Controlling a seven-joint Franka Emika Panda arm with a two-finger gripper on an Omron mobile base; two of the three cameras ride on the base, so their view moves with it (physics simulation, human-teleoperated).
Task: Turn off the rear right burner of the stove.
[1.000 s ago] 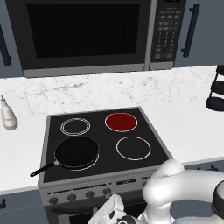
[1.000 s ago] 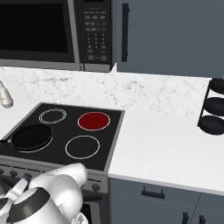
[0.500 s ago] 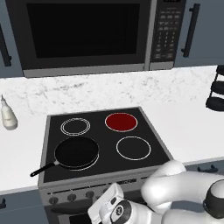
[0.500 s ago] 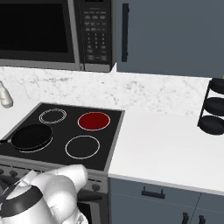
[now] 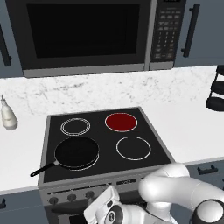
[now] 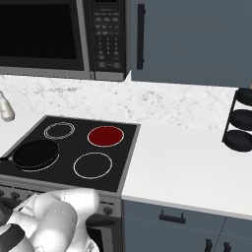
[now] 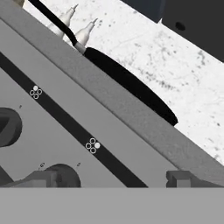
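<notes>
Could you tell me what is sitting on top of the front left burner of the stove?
A black frying pan sits on it, handle pointing off the stove's front left. The pan covers most of the burner; a sliver of white ring shows at its edge.

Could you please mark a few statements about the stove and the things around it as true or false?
1. The rear right burner is a solid red disc. True.
2. The black pan sits on the front right burner. False: it sits on the front left.
3. The microwave hangs above the stove. True.
4. The white bottle stands right of the stove. False: it stands on the counter to its left.
</notes>
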